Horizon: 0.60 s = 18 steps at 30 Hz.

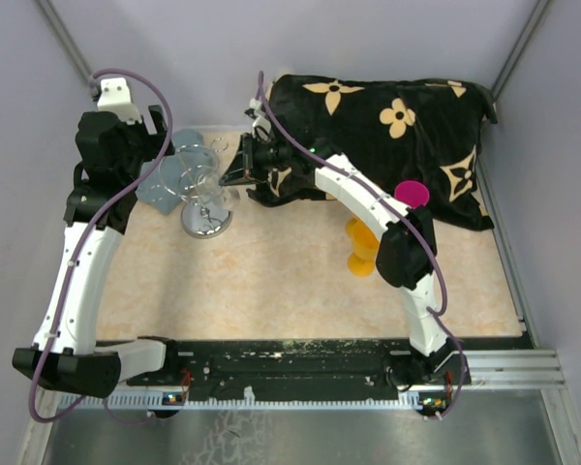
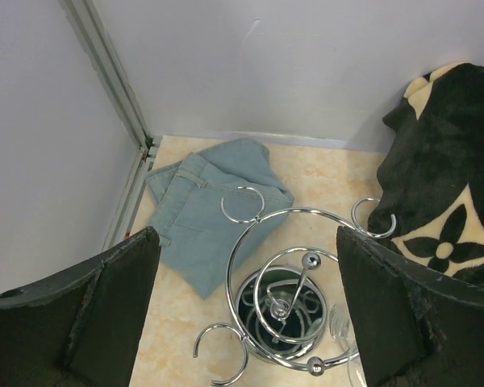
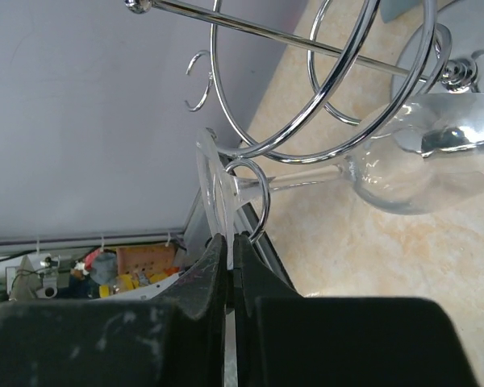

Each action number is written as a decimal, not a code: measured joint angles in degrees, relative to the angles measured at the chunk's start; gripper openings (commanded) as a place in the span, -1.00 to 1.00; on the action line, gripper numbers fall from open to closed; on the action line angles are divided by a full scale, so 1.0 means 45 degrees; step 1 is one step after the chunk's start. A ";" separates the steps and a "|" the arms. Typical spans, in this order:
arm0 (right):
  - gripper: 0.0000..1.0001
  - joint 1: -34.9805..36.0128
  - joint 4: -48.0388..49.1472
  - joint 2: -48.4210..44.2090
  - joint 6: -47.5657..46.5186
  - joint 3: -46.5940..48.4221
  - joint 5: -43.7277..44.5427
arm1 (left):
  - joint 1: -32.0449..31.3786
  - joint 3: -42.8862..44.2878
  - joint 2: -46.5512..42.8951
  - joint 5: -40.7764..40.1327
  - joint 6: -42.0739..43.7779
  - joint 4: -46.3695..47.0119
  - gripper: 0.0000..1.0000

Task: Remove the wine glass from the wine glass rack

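A: Status of right gripper?
B: Was pinched tight on wine glass foot. Glass hung in 1 ring of wine glass rack, at 10 o'clock on table.
A: And left gripper?
B: Jaws were spread wide above rack, held nothing.

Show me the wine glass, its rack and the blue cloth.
wine glass (image 3: 397,179), right wrist view, bowl.
wine glass rack (image 1: 205,224), top view, round base.
blue cloth (image 2: 210,230), left wrist view, middle.
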 measured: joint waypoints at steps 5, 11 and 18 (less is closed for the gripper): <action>-1.00 0.0000 0.0214 0.0000 0.0058 0.0000 -0.0112 | 0.0000 0.0005 0.0000 0.0019 0.0000 0.0000 0.88; -1.00 0.0000 0.0282 -0.0005 0.0155 0.0000 -0.0126 | 0.0000 0.0000 0.0000 0.0087 0.0000 0.0000 0.89; -1.00 -0.0005 0.0413 0.0000 0.0593 -0.0019 -0.0126 | 0.0000 0.0005 0.0000 0.0092 0.0000 0.0000 0.89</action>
